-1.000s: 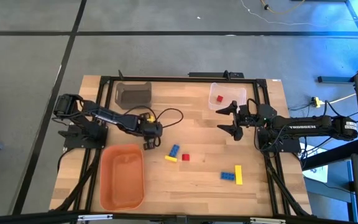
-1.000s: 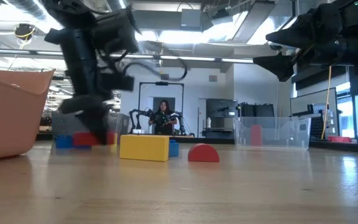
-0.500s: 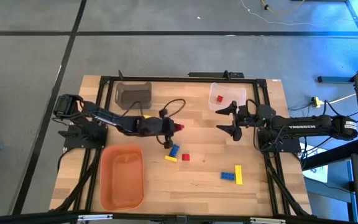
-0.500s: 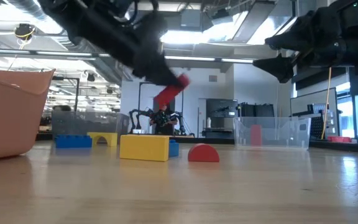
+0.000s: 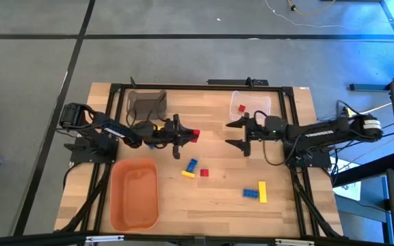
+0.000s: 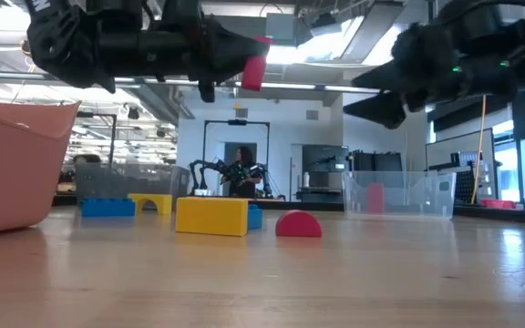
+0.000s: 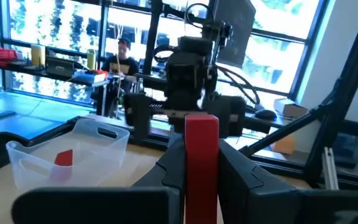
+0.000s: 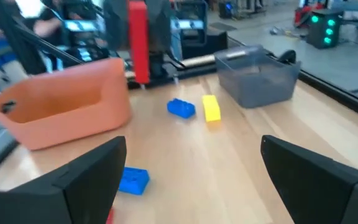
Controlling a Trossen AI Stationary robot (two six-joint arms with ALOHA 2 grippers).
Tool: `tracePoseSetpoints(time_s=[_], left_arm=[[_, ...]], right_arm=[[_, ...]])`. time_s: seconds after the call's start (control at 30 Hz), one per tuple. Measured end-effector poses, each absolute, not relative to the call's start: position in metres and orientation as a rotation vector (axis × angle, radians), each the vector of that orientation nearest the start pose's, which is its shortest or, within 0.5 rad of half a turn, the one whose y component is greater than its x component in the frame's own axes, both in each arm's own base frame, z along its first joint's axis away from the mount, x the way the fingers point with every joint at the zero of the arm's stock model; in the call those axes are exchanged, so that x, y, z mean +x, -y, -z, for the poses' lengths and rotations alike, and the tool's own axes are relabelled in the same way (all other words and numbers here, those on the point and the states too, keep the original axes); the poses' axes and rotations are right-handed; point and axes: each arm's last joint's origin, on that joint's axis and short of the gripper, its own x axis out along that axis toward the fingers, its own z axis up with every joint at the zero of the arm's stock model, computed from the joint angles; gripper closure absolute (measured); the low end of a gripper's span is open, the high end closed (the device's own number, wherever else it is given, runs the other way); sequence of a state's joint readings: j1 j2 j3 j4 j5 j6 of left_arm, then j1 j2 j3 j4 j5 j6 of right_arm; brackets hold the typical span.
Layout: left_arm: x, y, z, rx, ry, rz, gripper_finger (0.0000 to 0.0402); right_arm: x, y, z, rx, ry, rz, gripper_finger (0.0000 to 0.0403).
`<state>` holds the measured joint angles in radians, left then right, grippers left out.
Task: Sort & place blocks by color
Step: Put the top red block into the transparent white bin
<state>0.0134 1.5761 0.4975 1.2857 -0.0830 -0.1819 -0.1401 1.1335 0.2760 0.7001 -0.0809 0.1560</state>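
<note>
The left claw [image 5: 187,135] grips a red block [image 5: 194,134] above the table [image 5: 224,205], pointing to 3 o'clock. The right claw [image 5: 235,134] faces it, wide open and empty.

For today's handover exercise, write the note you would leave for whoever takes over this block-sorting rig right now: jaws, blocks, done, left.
Left gripper: jaws shut on a red block, held high over the table's middle, pointing toward the right arm.
Right gripper: jaws open, empty, facing it across a gap.
Done: one red block lies in the clear bin.
Left on the table: a blue block, yellow block and small red block near the middle; a blue and yellow pair nearer the right arm's side.
Orange bin and grey bin: no blocks visible.
</note>
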Motion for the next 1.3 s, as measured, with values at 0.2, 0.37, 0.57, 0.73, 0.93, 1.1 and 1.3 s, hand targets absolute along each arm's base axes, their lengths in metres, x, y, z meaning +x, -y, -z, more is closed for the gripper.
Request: tracePoseSetpoints(time_s=[0.2,0.37,0.57,0.73,0.93,1.1,1.3], left_arm=[[0.284,0.001,-0.201,-0.192,0.222,-0.049,0.0357],[0.284,0.004,-0.201,-0.195,0.223,-0.058,0.0357],[0.284,0.008,-0.202,-0.203,0.238,-0.082,0.0357],[0.284,0.012,-0.204,-0.214,0.256,-0.109,0.0357],[0.283,0.015,-0.204,-0.218,0.262,-0.119,0.0357],[0.283,0.015,-0.205,-0.238,0.266,-0.118,0.0357],[0.286,0.015,-0.209,-0.268,0.288,-0.111,0.0357]], right_arm=[[0.248,0.024,-0.177,0.193,-0.183,0.053,0.0056],[0.275,0.022,-0.175,0.186,-0.12,0.013,0.0123],[0.3,0.018,-0.173,0.212,-0.097,-0.108,0.0172],[0.32,0.011,-0.175,0.212,-0.095,-0.196,0.0177],[0.329,0.01,-0.179,0.209,-0.079,-0.205,0.0172],[0.329,0.008,-0.182,0.203,-0.049,-0.213,0.0171],[0.329,0.006,-0.189,0.197,0.019,-0.219,0.0171]])
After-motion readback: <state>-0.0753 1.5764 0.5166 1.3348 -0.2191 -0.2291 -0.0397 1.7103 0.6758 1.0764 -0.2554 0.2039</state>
